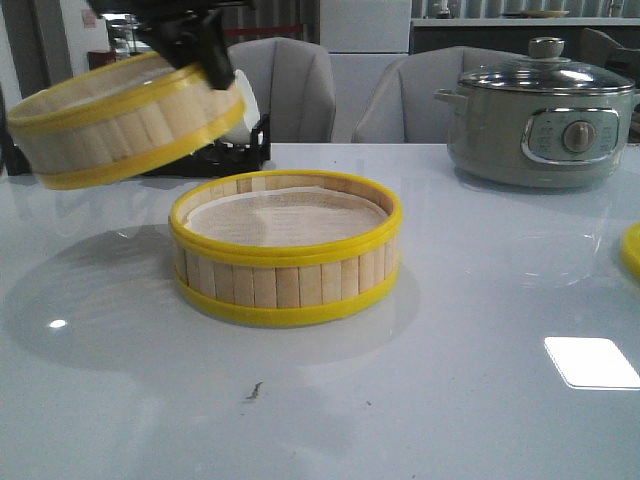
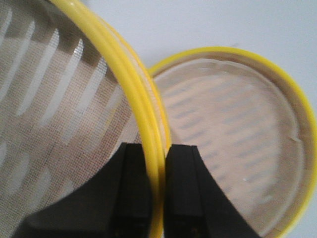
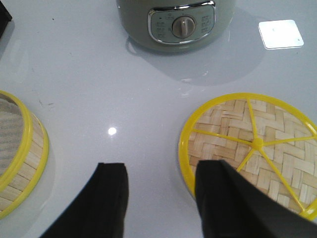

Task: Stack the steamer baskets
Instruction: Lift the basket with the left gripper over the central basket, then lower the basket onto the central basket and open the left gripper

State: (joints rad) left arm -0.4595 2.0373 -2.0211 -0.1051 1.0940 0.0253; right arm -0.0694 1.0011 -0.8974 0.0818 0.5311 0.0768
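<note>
One steamer basket [image 1: 285, 250] with slat walls, yellow rims and a white liner rests on the table's middle. A second steamer basket [image 1: 120, 120] hangs tilted in the air up and to its left, held at its rim by my left gripper [image 1: 200, 50]. In the left wrist view that gripper [image 2: 158, 148] is shut on the yellow rim of the held basket [image 2: 64, 99], with the resting basket [image 2: 233, 134] below and beside it. My right gripper [image 3: 161, 173] stands open over bare table, between the resting basket [image 3: 20, 153] and the woven lid [image 3: 252, 144], empty.
A grey-green electric pot [image 1: 545, 120] with a glass lid stands at the back right. A black rack [image 1: 215, 155] sits behind the held basket. The lid's edge [image 1: 632, 250] shows at the table's right side. Grey chairs [image 1: 290, 85] stand beyond the far edge.
</note>
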